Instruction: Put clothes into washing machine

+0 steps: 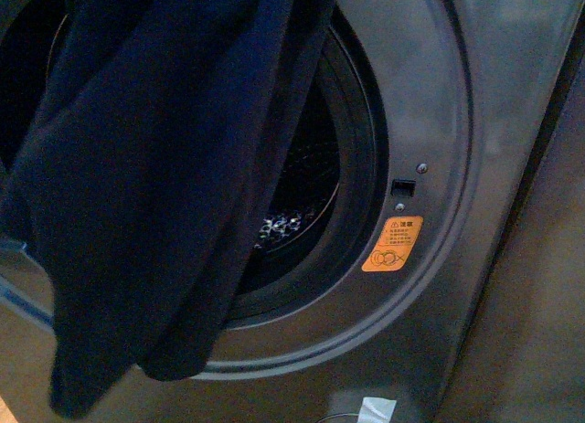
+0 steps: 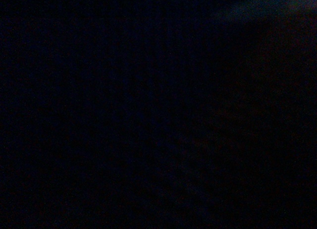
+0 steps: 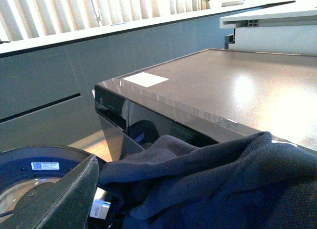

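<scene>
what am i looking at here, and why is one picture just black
All three cameras sit on a two-armed robot. The front one looks out from its body: a dark navy garment hangs before the round opening of a grey washing machine, steel drum inside, orange sticker beside it. The left wrist picture is dark and tells nothing. The right wrist camera looks across the machine's flat top, with the garment bunched close to the lens. A dark finger of the right claw shows at the lower left of that picture, close to the garment.
</scene>
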Robot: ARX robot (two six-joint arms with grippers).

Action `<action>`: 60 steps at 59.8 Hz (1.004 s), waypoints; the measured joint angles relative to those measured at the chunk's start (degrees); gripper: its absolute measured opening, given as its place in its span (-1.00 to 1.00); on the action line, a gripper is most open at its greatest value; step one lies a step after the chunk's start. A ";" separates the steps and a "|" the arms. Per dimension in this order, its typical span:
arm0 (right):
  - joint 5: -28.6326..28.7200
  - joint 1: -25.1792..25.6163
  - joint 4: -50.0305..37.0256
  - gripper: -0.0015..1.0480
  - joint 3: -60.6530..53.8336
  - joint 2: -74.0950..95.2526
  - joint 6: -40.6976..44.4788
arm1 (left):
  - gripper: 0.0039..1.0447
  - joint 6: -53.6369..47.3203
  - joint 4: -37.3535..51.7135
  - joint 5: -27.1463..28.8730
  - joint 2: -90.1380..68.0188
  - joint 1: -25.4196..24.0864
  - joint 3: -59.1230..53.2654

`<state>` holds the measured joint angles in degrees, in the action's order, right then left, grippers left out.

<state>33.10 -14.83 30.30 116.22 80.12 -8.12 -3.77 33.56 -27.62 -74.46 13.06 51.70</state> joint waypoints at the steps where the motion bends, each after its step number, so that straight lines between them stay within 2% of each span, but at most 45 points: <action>1: -0.02 0.00 0.00 0.86 0.00 0.02 0.00 | -0.87 0.20 0.63 0.02 -0.15 -0.39 -0.42; 10: 0.00 -0.04 0.00 0.86 0.00 0.00 0.00 | -0.87 1.27 2.71 0.90 -1.42 -1.97 -1.03; 15: -13.66 -3.26 -4.81 0.86 -4.42 -2.54 2.64 | -0.87 1.70 3.74 1.11 -2.25 -2.97 -1.03; 16: -18.86 -4.44 -6.03 0.86 -6.67 -3.87 3.26 | -0.87 1.86 4.04 1.07 -2.47 -3.26 -1.03; 18: -23.45 -5.57 -6.86 0.86 -9.07 -5.35 3.72 | -0.87 1.99 4.33 1.07 -2.75 -3.58 -1.03; 19: -27.50 -6.73 -7.41 0.86 -11.80 -7.15 4.00 | -0.87 2.14 4.55 1.11 -2.97 -3.89 -1.03; 22: -31.54 -8.39 -7.67 0.86 -16.06 -10.12 4.07 | -0.87 2.25 4.85 1.22 -3.39 -4.35 -1.03; 23: -34.88 -9.49 -7.54 0.86 -18.84 -12.24 4.00 | -0.87 2.32 5.09 1.42 -3.67 -4.68 -1.03; 29: -41.33 -13.57 -5.92 0.86 -30.21 -21.75 2.78 | -0.87 2.43 6.34 1.88 -5.05 -5.84 -1.03; 36: -43.12 -16.06 -3.41 0.86 -41.09 -31.32 -0.33 | -0.87 2.60 8.17 1.99 -6.67 -6.60 -1.33; 45: -42.21 -14.62 -1.84 0.86 -49.62 -38.53 -4.11 | -0.87 2.51 10.23 2.01 -8.44 -6.88 -2.58; 52: -36.92 -5.11 -3.21 0.86 -56.43 -41.79 -6.99 | -0.87 1.42 13.44 2.12 -11.30 -7.10 -4.28; 55: -36.48 -1.01 -4.31 0.86 -58.16 -42.25 -7.21 | -0.87 0.31 15.72 2.84 -13.07 -7.10 -4.79; 60: -36.96 1.84 -6.19 0.86 -60.15 -43.08 -7.15 | -0.87 -1.05 18.10 4.81 -15.54 -6.97 -5.22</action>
<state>-3.86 -12.99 24.12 56.07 37.04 -15.27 -4.82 51.66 -22.81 -90.00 6.09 46.48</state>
